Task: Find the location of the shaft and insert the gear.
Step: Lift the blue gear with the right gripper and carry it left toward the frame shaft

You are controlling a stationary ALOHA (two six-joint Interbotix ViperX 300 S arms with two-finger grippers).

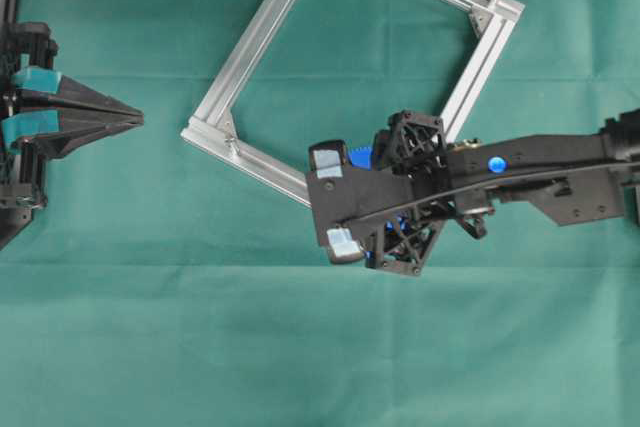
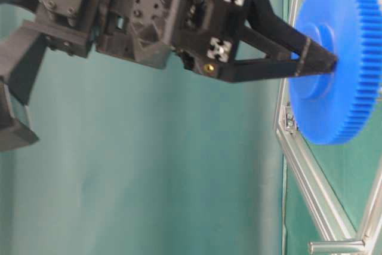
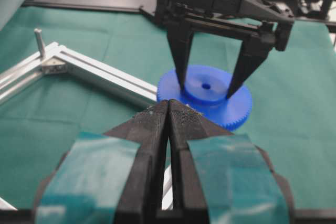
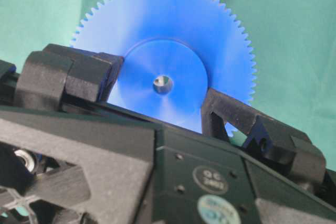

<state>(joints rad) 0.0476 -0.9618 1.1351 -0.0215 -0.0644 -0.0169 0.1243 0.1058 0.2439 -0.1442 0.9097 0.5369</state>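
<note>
Overhead looks straight down on green tabletop. Table-level view sits close, sideways. Left wrist faces across; right wrist very near. All share the gear, centre frame.

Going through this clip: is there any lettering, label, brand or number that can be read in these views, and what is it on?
Round sticker on the right gripper's body, right wrist view: looks like "QC" with a smaller line under it, too blurred to read surely.
Second round sticker below it: print blurred, unreadable.
Gear, aluminium frame, green cloth: no text visible.
</note>
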